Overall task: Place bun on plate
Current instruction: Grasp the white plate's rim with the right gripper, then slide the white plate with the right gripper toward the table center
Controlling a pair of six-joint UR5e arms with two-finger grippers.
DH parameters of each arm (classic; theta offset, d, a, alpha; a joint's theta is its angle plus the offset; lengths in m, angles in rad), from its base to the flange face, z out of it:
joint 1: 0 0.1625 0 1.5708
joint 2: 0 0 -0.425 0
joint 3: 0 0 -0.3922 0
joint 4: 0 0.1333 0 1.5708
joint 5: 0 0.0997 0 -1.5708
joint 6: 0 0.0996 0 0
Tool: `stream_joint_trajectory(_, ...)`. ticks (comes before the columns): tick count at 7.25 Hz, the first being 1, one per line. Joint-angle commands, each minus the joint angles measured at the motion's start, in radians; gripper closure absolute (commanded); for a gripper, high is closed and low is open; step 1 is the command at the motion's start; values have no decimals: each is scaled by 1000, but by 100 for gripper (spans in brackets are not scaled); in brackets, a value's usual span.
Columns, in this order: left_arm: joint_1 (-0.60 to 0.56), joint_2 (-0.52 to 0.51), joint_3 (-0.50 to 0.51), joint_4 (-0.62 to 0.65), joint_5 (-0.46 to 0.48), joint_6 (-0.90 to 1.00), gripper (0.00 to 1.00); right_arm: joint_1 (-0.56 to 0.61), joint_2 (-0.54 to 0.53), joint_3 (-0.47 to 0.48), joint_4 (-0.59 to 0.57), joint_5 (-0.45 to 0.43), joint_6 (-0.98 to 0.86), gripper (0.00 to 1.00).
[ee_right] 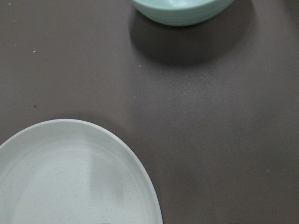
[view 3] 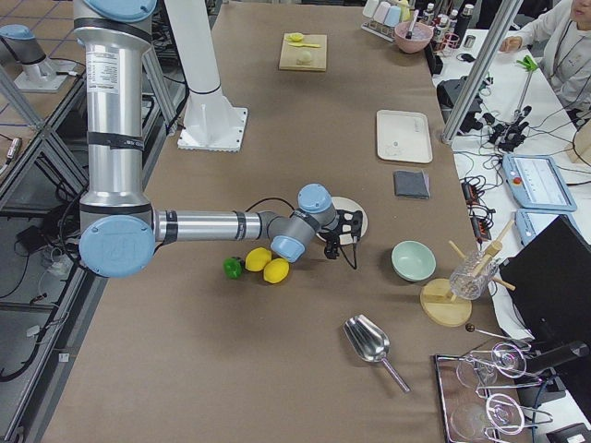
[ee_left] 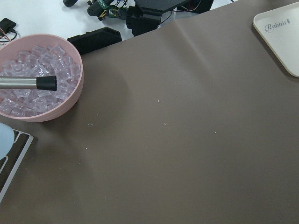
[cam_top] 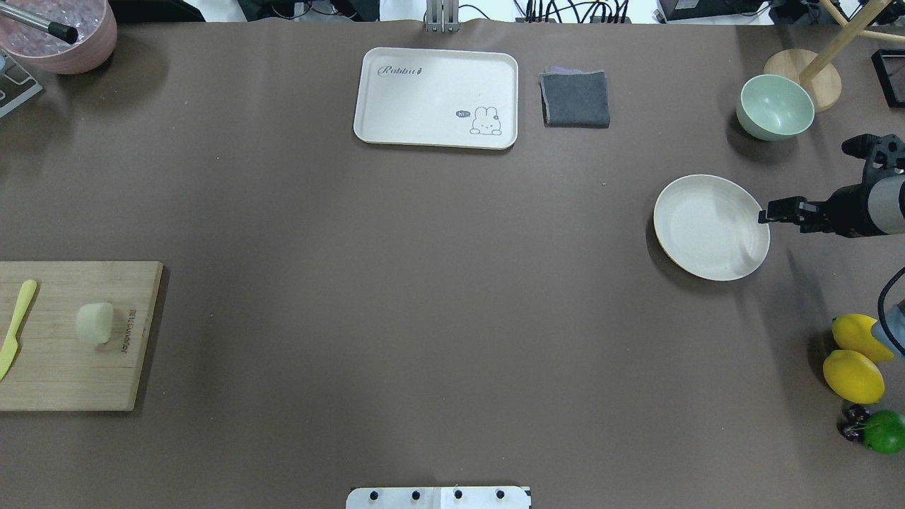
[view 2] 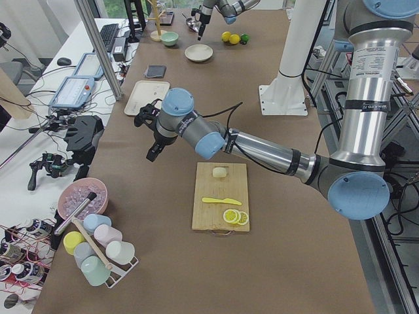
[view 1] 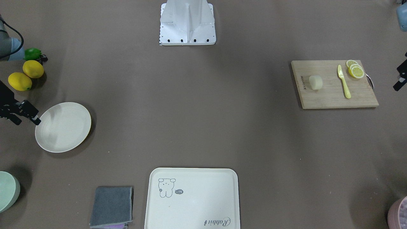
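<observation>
Across the worktop (cam_top: pixel 424 283) from the plate (cam_top: pixel 710 226), finds the bun (cam_top: pixel 95 323) on a wooden board (cam_top: pixel 71 367). Favours the near right end effector (cam_top: pixel 765 212), at the plate's rim, over the left end effector. Both are open.

Frame edge cuts off the left gripper (view 1: pixel 401 75), its jaws open

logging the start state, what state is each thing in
bun: lying on cutting board, unheld
plate: upright, empty
lemon slices: cut, overlapping on board
green bowl: upright, empty
pink bowl: full of ice
right gripper: beside plate rim, holding nothing
</observation>
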Motion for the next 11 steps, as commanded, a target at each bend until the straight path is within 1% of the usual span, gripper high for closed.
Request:
stream_joint_trajectory(1,1,1,-1,0,0,2,2,-71,-4,-4,18,-62,68,21)
stream_joint_trajectory(2,1,2,-1,0,0,2,2,-74,-11,0,18,-62,74,35)
stream_joint_trajectory(3,1,5,-3,-11,0,0,2,-77,-14,4,18,-64,111,70)
stream_joint_trajectory(4,4,24,-1,-48,0,-3,2,-77,-16,12,16,-64,116,100)
stream_joint_trajectory(6,4,30,-3,-53,0,-2,2,-76,-16,33,16,-59,119,100)
stream_joint_trajectory(7,4,30,-3,-53,0,-3,2,-77,-16,68,13,-59,149,100)
stream_joint_trajectory(8,4,32,-3,-53,0,-3,2,-79,-11,116,5,-59,254,100)
stream_joint_trajectory(10,4,32,-3,-51,0,-3,2,-102,-2,209,2,-64,338,100)
stream_joint_trajectory(11,4,32,-1,-51,0,-3,2,-163,33,245,-25,-100,404,100)
